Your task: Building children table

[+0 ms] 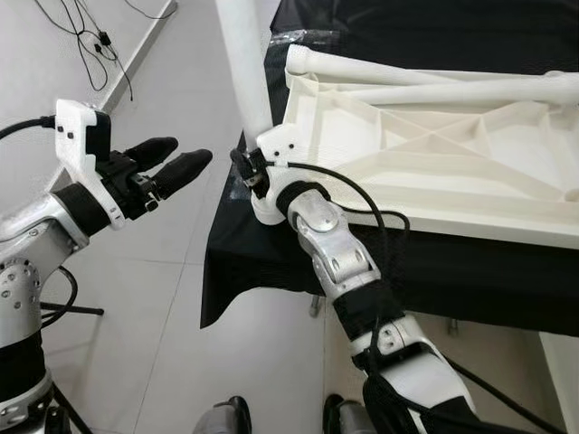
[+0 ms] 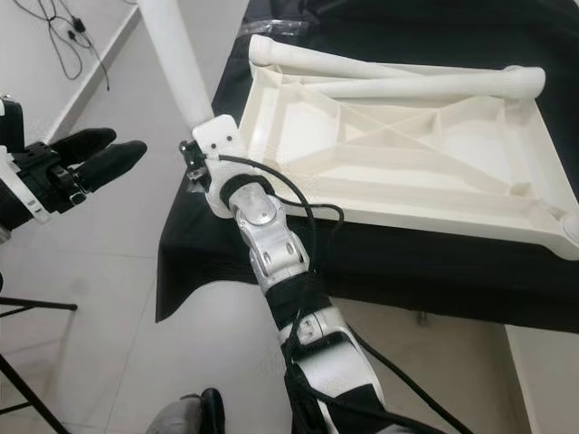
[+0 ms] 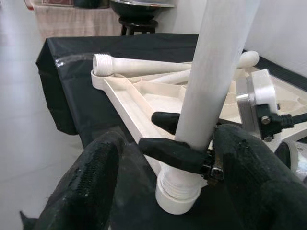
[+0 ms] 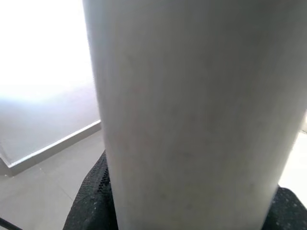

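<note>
A white plastic table top point(image 1: 470, 217) lies upside down on a black-covered table. Two loose white legs point(image 1: 434, 68) rest across its far side. A third white leg point(image 1: 244, 63) stands upright at the top's near left corner, its threaded end point(image 3: 177, 191) down at that corner. My right gripper point(image 1: 253, 174) is shut on this leg just above the base. In the right wrist view the leg point(image 4: 192, 115) sits right against the camera. My left gripper point(image 1: 188, 152) hangs open over the floor, left of the leg and apart from it, its fingers point(image 3: 91, 177) pointing toward it.
The black cloth point(image 1: 271, 262) hangs over the table's left and near edges. Grey tiled floor lies to the left, with cables point(image 1: 90, 45) near the baseboard. My feet point(image 1: 235, 416) stand close to the table. A stool and dark bowl point(image 3: 139, 9) stand beyond the far end.
</note>
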You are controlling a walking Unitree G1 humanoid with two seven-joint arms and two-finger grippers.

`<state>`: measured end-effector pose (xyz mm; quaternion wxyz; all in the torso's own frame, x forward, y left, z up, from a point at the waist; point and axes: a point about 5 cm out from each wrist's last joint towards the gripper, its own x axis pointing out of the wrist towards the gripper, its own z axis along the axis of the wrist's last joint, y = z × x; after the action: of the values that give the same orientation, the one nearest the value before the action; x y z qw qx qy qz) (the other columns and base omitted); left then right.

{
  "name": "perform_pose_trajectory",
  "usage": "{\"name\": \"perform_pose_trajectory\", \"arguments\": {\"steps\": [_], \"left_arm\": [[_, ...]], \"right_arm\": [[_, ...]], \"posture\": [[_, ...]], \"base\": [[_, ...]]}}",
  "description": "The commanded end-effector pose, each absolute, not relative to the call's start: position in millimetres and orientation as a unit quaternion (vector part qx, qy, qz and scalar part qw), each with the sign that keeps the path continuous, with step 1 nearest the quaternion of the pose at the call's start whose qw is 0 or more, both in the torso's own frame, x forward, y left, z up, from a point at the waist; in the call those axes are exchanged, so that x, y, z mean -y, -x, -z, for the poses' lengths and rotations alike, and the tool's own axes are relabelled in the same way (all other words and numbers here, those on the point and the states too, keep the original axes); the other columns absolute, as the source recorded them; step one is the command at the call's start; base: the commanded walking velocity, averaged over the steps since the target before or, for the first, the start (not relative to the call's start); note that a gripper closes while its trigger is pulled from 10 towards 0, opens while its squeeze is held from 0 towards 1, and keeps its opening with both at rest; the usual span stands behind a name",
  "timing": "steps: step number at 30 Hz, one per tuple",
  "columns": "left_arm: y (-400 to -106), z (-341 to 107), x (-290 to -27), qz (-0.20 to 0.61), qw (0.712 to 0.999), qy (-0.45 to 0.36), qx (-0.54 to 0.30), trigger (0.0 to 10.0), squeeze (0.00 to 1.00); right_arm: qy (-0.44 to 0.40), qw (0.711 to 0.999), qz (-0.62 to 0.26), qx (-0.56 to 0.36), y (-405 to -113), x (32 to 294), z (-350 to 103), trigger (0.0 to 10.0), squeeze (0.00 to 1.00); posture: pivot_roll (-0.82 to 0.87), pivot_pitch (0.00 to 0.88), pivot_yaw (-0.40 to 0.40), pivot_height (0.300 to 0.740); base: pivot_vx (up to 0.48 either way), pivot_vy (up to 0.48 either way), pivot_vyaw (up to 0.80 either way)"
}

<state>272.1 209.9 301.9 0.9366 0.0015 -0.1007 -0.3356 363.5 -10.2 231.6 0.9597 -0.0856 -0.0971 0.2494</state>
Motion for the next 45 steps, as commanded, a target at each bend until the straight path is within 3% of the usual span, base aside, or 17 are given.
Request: {"name": "perform_pose_trajectory", "arguments": {"steps": [1,5,6,7,10,11,12,26,27,29,30,34,37,38,41,42,45], "left_arm": [[-269.0,-299.7,-211.0,0.329,0.939,-0.025,0.092,10.0,0.00],[-266.8,-295.8,-209.4,0.325,0.941,-0.028,0.088,10.0,0.00],[-264.5,-288.1,-208.7,0.317,0.945,-0.036,0.077,10.0,0.00],[-262.7,-283.0,-209.3,0.311,0.947,-0.037,0.071,10.0,0.00],[-259.8,-276.7,-211.1,0.300,0.951,-0.037,0.063,10.0,0.00],[-258.4,-274.8,-212.2,0.296,0.953,-0.036,0.060,10.0,0.00],[-257.0,-272.5,-214.0,0.288,0.955,-0.036,0.057,10.0,0.00],[-246.2,-256.4,-210.5,0.275,0.960,-0.029,0.040,10.0,0.00],[-245.2,-254.3,-208.4,0.278,0.959,-0.028,0.037,10.0,0.00],[-244.4,-252.9,-206.9,0.280,0.959,-0.028,0.034,10.0,0.00],[-241.7,-247.5,-203.9,0.284,0.958,-0.029,0.025,10.0,0.00],[-236.2,-238.0,-199.9,0.288,0.957,-0.029,0.012,10.0,0.00],[-232.5,-233.8,-197.3,0.289,0.957,-0.027,0.008,10.0,0.00],[-229.2,-230.0,-195.4,0.288,0.957,-0.026,0.003,10.0,0.00],[-227.0,-227.5,-194.1,0.287,0.957,-0.025,-0.001,10.0,0.00],[-223.8,-224.8,-192.6,0.287,0.958,-0.025,-0.004,10.0,0.00],[-219.5,-221.5,-191.1,0.285,0.958,-0.026,-0.007,10.0,0.00]], "right_arm": [[0.077,0.969,-0.235,0.000,-363.2,14.7,-187.5,0.0,0.00],[0.063,0.971,-0.232,0.006,-366.1,14.6,-186.7,0.0,0.00],[0.052,0.973,-0.227,0.007,-364.8,15.5,-186.1,6.6,0.00],[0.037,0.974,-0.224,0.008,-362.8,16.1,-185.8,10.0,0.00],[0.013,0.975,-0.220,0.013,-359.8,17.9,-186.6,10.0,0.00],[0.004,0.975,-0.221,0.019,-358.8,18.7,-187.7,10.0,0.11],[-0.014,0.975,-0.222,0.026,-358.2,20.1,-189.3,10.0,1.00],[-0.073,0.936,-0.322,0.119,-363.5,22.1,-229.6,10.0,1.00],[-0.064,0.928,-0.344,0.129,-364.6,22.3,-235.1,10.0,0.59],[-0.059,0.922,-0.359,0.135,-365.0,22.4,-238.9,10.0,0.59],[-0.043,0.895,-0.418,0.150,-363.6,21.2,-247.1,10.0,0.00],[-0.007,0.848,-0.507,0.151,-364.2,22.5,-254.5,10.0,0.00],[0.020,0.831,-0.537,0.147,-366.8,24.6,-256.2,10.0,0.00],[0.031,0.818,-0.558,0.136,-369.3,25.2,-257.0,8.5,0.00],[0.036,0.810,-0.572,0.128,-370.7,25.5,-257.6,8.5,0.00],[0.041,0.806,-0.578,0.120,-373.3,25.6,-258.9,0.0,0.00],[0.053,0.803,-0.583,0.108,-375.9,25.9,-258.9,0.0,0.00]], "posture": [[0.07,0.256,0.005,0.740],[0.07,0.257,0.011,0.740],[0.07,0.260,0.018,0.740],[0.07,0.262,0.020,0.740],[0.07,0.263,0.025,0.740],[0.07,0.264,0.025,0.740],[0.07,0.264,0.025,0.740],[0.08,0.266,0.025,0.740],[0.08,0.264,0.023,0.740],[0.08,0.264,0.023,0.740],[0.09,0.263,0.025,0.740],[0.09,0.266,0.020,0.740],[0.09,0.264,0.017,0.740],[0.10,0.265,0.014,0.740],[0.10,0.265,0.014,0.740],[0.10,0.266,0.011,0.740],[0.11,0.268,0.005,0.740]], "base": [[0.000,0.000,0.00],[0.000,0.000,0.00],[0.000,0.000,0.00],[0.000,0.000,0.00],[0.000,0.000,0.00],[0.000,0.000,0.00],[0.000,0.000,0.00],[0.000,0.000,0.00],[0.000,0.000,0.00],[0.000,0.000,0.00],[0.000,0.000,0.00],[0.000,0.000,0.00],[0.000,0.000,0.00],[0.000,0.000,0.00],[0.000,0.000,0.00],[0.000,0.000,0.00],[0.000,0.000,0.00]]}}
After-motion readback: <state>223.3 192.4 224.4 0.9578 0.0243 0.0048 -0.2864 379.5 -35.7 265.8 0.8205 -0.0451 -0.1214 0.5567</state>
